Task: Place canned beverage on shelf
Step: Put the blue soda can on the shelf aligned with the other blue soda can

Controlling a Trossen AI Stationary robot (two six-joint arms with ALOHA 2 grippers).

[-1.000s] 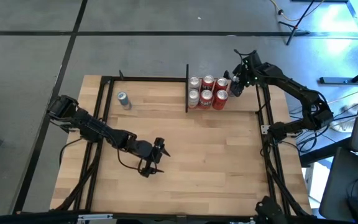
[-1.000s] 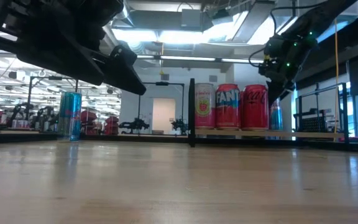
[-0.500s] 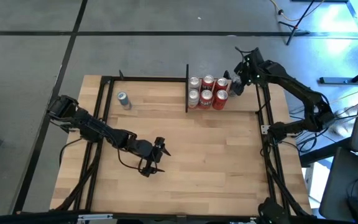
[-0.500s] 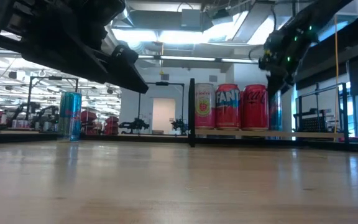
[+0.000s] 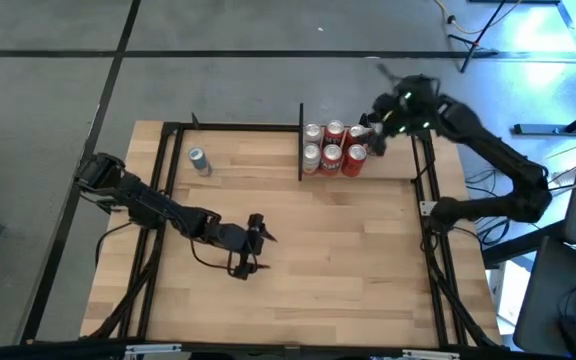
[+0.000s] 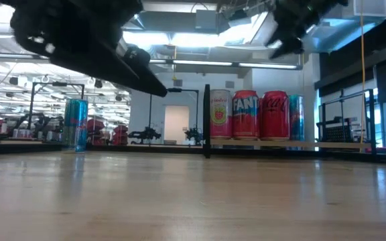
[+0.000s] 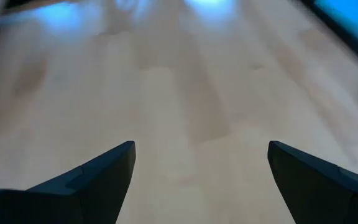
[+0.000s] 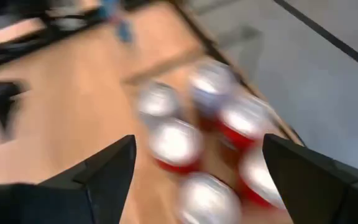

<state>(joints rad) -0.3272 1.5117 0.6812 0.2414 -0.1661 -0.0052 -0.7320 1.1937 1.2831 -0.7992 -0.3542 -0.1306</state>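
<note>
- Right now the shelf (image 5: 363, 178) sits at the far side of the table (image 5: 298, 250), toward my right arm. It has a light wood floor and a thin black divider plate (image 5: 300, 140) standing up on its edge.
- Cans stand upright in the shelf, packed close together in two rows. From above I count six silver tops (image 5: 332, 146).
- From the low view I see a pink can (image 6: 220, 115), a red can with white letters (image 6: 246, 115) and a dark red can (image 6: 275, 115) side by side. A blue can (image 6: 295, 118) peeks out just past the dark red one.
- My right gripper (image 5: 380, 128) hangs in the air above the far right corner of the shelf. It is not touching any can.
- My right fingers (image 8: 98, 171) are wide apart and hold nothing. Between them, in my right wrist view, I see the can tops below, all blurry.
- My left gripper (image 5: 252, 245) is well away from the shelf, low over the bare wood in the middle of the table.
- My left fingers (image 7: 98, 171) are spread wide too, with only table wood between them.
- One more blue can (image 5: 198, 160) stands alone on the table, on the other side of the divider plate, near the far left corner. In the low view it looks tall and thin (image 6: 76, 124).
- Black metal posts (image 5: 428, 180) run along the sides of the table.
- Behind the table is a big room with bright ceiling lights (image 6: 200, 40).
</note>
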